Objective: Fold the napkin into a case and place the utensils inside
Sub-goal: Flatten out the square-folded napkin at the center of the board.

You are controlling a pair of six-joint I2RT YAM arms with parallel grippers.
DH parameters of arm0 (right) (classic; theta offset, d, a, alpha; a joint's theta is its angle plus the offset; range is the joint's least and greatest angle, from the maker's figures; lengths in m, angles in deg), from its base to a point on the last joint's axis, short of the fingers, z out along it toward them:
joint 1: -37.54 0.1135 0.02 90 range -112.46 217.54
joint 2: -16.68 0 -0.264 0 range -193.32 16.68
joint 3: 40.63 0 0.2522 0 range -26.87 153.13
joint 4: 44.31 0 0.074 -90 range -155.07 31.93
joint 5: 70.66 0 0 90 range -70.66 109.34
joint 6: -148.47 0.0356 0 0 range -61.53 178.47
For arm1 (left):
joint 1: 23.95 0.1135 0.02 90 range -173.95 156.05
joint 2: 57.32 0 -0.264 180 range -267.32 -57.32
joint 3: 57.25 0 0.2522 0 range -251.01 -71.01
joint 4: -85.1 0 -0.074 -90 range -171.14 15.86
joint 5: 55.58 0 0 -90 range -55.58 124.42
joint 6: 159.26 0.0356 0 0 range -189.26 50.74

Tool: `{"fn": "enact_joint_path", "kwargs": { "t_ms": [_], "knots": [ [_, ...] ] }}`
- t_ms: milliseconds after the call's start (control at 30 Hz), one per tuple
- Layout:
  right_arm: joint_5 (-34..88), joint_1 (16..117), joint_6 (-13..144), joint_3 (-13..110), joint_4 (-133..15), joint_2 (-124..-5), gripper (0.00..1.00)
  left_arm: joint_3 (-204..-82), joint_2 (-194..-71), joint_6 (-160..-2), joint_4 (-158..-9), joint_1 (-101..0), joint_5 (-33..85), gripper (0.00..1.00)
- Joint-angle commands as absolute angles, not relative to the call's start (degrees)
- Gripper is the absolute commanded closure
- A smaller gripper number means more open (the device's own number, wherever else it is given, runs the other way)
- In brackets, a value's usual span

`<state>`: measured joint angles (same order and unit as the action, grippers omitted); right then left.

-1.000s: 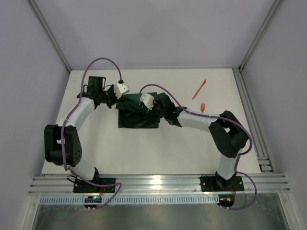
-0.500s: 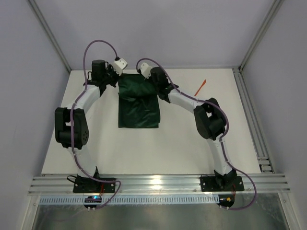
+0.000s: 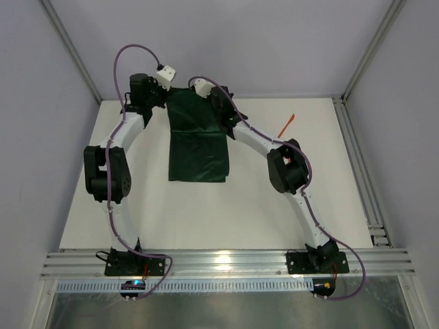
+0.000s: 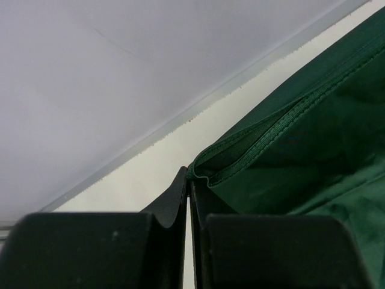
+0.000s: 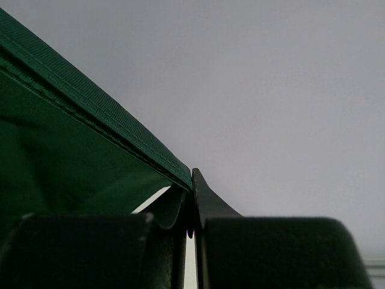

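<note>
**Both Arms Held the Cloth's Far Edge**

I had the left gripper [image 3: 162, 92] and right gripper [image 3: 209, 96] clamped tight on the napkin's [image 3: 199, 147] far corners — one each, equally near — its long axis running back toward the bases, an orange knife [image 3: 285, 126] to its right.

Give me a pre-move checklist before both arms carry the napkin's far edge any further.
1. Left pincer shut on a corner of the dark green cloth napkin: ok.
2. Right pincer shut on the other far corner: ok.
3. Far edge stretched level between both pincers: ok.
4. Near part of the napkin lying flat on the white table: ok.
5. Thin orange plastic knife-like piece clear of the cloth: ok.
6. Orange fork located: cannot tell, not visible from above.
</note>
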<state>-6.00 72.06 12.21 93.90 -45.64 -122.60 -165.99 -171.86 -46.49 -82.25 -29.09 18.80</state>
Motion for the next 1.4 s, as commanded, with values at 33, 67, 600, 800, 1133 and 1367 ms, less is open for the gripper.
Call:
{"fn": "enact_joint_path", "kwargs": {
  "t_ms": [33, 67, 600, 800, 1133, 1367],
  "knots": [
    [-7.2, 70.4, 9.6, 98.3, -42.0, -122.5, 0.96, -170.7, -173.4, -48.7, -85.7, -27.9, 21.3, 1.0],
    [-7.0, 70.4, 9.4, 98.0, -42.0, -122.5, 0.96, -170.9, -173.6, -48.6, -85.5, -27.9, 20.8, 1.0],
    [6.8, 71.5, 11.5, 63.1, -39.7, -105.0, 0.96, -150.5, -164.3, -44.4, -83.3, -26.6, 11.3, 1.0],
    [3.5, 75.9, 9.3, 48.2, -38.9, -98.6, 0.96, -143.9, -159.9, -39.6, -79.8, -26.6, 11.2, 1.0],
    [1.6, 80.7, 13.6, 36.5, -38.6, -91.7, 0.96, -136.5, -151.5, -24.3, -68.5, -26.6, 11.5, 1.0],
    [0.8, 83.4, 17.7, 30.9, -39.2, -88.3, 0.96, -131.8, -148.7, -20.4, -63.8, -26.6, 10.9, 1.0]
  ]
}}
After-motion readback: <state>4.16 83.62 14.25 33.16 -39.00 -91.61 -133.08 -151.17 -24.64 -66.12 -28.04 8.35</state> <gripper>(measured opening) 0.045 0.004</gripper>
